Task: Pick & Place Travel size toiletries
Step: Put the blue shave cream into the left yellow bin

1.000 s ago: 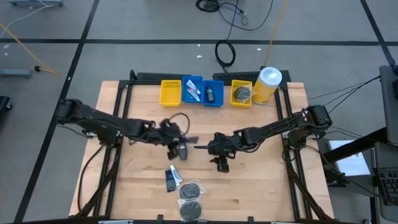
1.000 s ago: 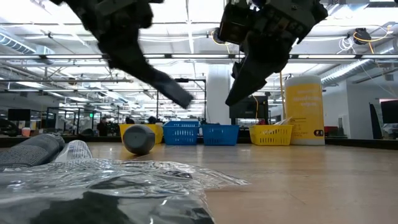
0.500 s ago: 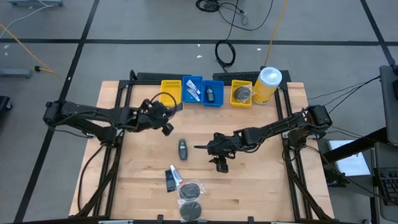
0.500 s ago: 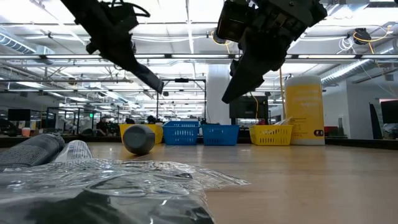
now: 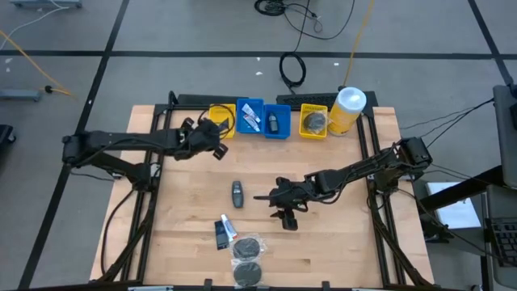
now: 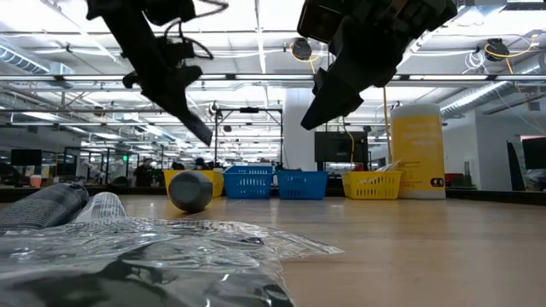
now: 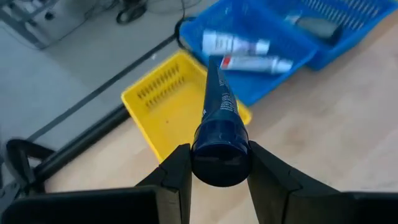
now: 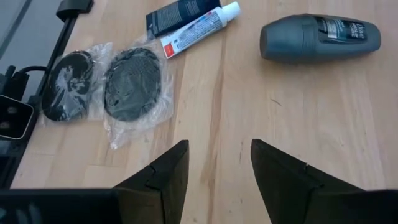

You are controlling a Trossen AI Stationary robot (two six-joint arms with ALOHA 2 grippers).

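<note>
Bright overhead lighting, blurred low foreground

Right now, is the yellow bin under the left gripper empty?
Yes, the left wrist view shows the yellow bin bare inside, below the dark tube held by the left gripper.

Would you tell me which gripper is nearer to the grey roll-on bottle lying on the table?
Right. The right gripper hovers just beside the grey roll-on bottle, while the left gripper holds a dark tube by the yellow bin.
</note>
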